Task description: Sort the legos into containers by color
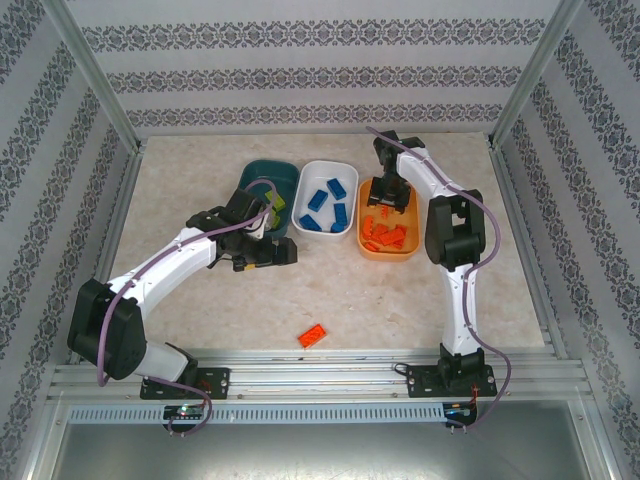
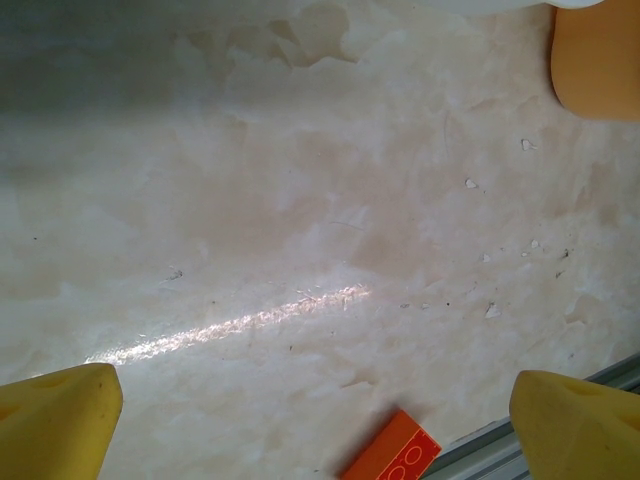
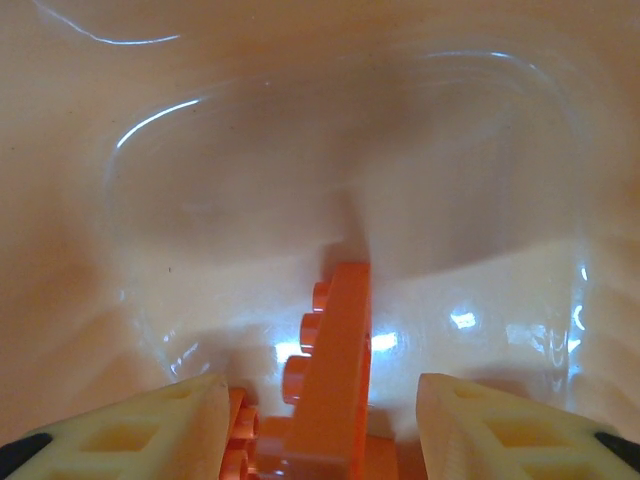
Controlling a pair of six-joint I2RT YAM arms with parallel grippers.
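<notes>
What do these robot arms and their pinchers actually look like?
The left arm and right arm are slim white tubes linked by chunky black joints. A thin lilac cable runs along the left arm. The left gripper has two blunt yellow fingers. The right gripper has paler fingers with cut-out hollows.

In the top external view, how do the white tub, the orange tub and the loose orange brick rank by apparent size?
1. white tub and orange tub: they look alike, so I do not rank them.
2. loose orange brick: far smaller.
</notes>
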